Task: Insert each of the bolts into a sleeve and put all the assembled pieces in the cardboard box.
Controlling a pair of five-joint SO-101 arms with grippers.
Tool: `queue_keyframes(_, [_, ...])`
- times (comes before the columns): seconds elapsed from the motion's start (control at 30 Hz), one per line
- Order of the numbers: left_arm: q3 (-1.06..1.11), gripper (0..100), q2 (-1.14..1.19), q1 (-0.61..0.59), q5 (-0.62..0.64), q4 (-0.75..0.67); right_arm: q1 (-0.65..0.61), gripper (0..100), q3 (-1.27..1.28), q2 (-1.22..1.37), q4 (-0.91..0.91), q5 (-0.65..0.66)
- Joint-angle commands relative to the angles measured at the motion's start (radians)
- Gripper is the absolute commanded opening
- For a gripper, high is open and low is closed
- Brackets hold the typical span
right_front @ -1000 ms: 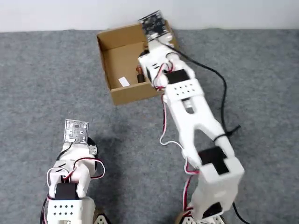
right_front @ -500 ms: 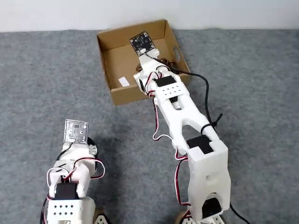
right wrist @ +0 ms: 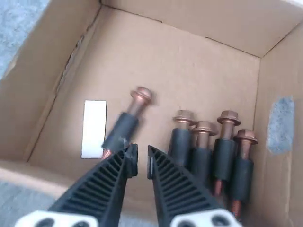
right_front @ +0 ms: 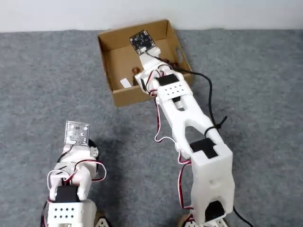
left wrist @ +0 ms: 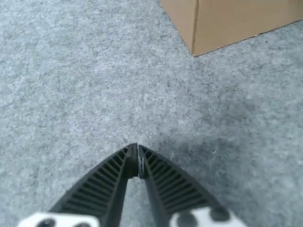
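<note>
The cardboard box (right_front: 116, 54) sits at the table's far side, and my right arm reaches into it. In the right wrist view, my right gripper (right wrist: 140, 163) hangs slightly open just above the box floor (right wrist: 189, 71). One copper bolt in a black sleeve (right wrist: 124, 126) lies loose beside one fingertip, with nothing between the fingers. Several more assembled pieces (right wrist: 208, 151) lie side by side against the box wall. From above, the loose bolt's head (right_front: 136, 71) shows beside the wrist. My left gripper (left wrist: 137, 160) is shut and empty over bare carpet, near the box corner (left wrist: 227, 19).
A white label (right wrist: 93, 127) is stuck to the box floor next to the loose piece. Grey carpet (right_front: 57, 85) covers the table all around. The left arm (right_front: 75, 165) stays at the near left, well away from the box.
My right arm swung left inside the box and lowered. The sleeved bolt now lies on the box floor beside the parted fingers. The left arm has not moved.
</note>
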Motion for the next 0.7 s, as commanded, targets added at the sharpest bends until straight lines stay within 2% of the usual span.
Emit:
queue_keyframes(0.0, [-0.005, 1, -0.003, -0.002, -0.012, 0.008, 0.016, 0.8, -0.046, -0.134, 0.104, 0.002])
queue_keyframes(0.17, [-0.005, 1, -0.003, -0.002, -0.012, 0.008, 0.047, 0.8, -0.043, -0.286, 0.266, -0.048])
queue_keyframes(0.43, [-0.005, 1, -0.003, -0.002, -0.012, 0.008, 0.124, 0.8, -0.041, -0.527, 0.631, -0.149])
queue_keyframes(0.67, [-0.005, 1, -0.003, -0.002, -0.012, 0.008, 0.246, 0.8, -0.041, -0.671, 0.934, -0.146])
